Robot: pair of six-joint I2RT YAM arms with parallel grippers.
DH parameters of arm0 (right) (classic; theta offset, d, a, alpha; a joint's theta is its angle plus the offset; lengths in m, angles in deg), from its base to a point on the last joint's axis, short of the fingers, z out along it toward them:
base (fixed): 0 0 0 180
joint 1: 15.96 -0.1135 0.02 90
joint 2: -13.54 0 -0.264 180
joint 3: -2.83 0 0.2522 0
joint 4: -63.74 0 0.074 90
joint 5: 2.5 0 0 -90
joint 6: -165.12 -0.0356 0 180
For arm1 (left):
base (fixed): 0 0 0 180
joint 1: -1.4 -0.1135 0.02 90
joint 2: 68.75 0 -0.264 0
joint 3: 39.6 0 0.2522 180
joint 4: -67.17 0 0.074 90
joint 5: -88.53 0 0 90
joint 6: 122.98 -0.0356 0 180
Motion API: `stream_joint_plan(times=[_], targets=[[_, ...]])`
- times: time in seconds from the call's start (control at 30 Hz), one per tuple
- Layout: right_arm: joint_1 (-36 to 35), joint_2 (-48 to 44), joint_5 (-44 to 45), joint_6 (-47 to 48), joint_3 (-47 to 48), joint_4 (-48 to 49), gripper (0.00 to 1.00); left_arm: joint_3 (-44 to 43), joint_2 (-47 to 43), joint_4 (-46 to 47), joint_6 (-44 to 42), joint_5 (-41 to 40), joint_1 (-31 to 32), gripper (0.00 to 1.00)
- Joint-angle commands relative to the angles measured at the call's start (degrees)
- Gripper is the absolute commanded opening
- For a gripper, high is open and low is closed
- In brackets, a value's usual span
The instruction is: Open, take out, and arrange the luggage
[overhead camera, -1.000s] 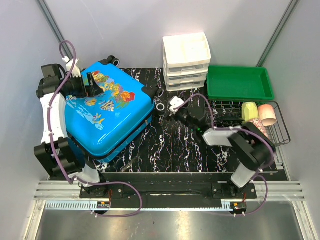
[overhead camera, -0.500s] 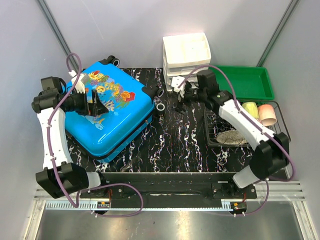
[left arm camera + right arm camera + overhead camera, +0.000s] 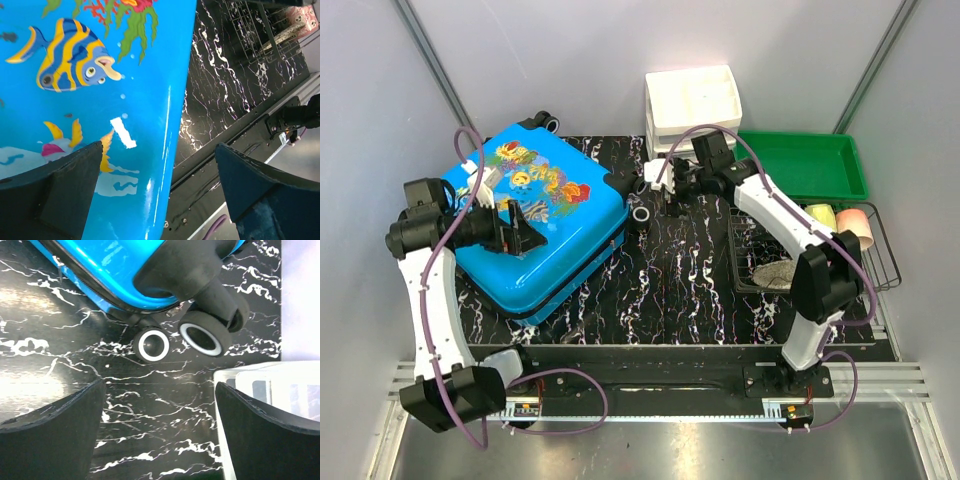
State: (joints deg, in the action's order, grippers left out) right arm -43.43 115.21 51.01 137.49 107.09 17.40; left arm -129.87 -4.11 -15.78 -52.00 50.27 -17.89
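Swinging across, my spread right fingers point(image 3: 50, 435) now face the suitcase point(image 3: 570, 225) wheels point(image 3: 200, 337); left fingers point(image 3: 45, 195) spread too; lid point(image 3: 100, 75) unopened.

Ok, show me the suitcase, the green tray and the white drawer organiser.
blue suitcase point(image 3: 575, 210), top external view, on the printed lid.
green tray point(image 3: 815, 165), top external view, on its bare floor.
white drawer organiser point(image 3: 692, 100), top external view, on its top surface.

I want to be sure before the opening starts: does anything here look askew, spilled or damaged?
Only the luggage: it lies flat and closed, turned diagonally to the edges of the black marbled mat. Nothing looks spilled or damaged.
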Motion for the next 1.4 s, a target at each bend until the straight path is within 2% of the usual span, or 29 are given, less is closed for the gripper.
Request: stream_joint_plan(times=[0.0, 0.23, 0.47, 0.73, 1.03, 1.1, 1.13, 1.23, 1.33, 1.37], targets=[[0.1, 3.8, 0.3, 7.4, 6.1, 1.4, 1.0, 2.0, -2.2, 1.5, 1.8, 0.5, -0.3, 0.99], [0.4, 12.8, -0.9, 8.5, 17.6, 5.6, 1.0, -1.4, 0.9, 0.2, 1.3, 0.3, -2.0, 0.99], [0.3, 18.6, -4.9, 14.6, 22.4, 4.4, 1.0, -4.7, 4.3, -1.5, -0.6, -0.6, -2.7, 0.99], [-0.2, 21.6, -8.6, 23.0, 24.3, 2.5, 1.0, 0.1, 3.4, 0.6, 3.6, 2.2, -7.0, 0.99], [-2.1, 23.8, -9.6, 27.4, 25.6, 3.3, 0.98, 3.8, 2.0, 0.7, 7.3, 2.7, -13.2, 0.99], [-2.4, 24.2, -9.7, 28.6, 25.7, 2.6, 0.92, 3.6, 1.8, 0.7, 8.6, 2.5, -14.1, 0.99], [-2.7, 24.5, -9.7, 29.3, 26.5, 2.2, 0.81, 3.2, 1.7, 0.7, 9.3, 2.0, -14.5, 0.99], [-3.2, 25.4, -9.4, 30.5, 28.5, -1.7, 0.65, 2.2, 1.4, 0.3, 11.2, 1.5, -16.3, 0.99], [-3.3, 25.2, -8.5, 30.4, 28.3, -4.1, 0.36, 1.2, 0.7, 0.3, 12.7, 1.1, -18.9, 0.99], [-3.3, 24.2, -8.2, 30.2, 28.0, -4.5, 0.1, 0.9, 0.7, 0.4, 14.0, 0.6, -20.0, 0.99]])
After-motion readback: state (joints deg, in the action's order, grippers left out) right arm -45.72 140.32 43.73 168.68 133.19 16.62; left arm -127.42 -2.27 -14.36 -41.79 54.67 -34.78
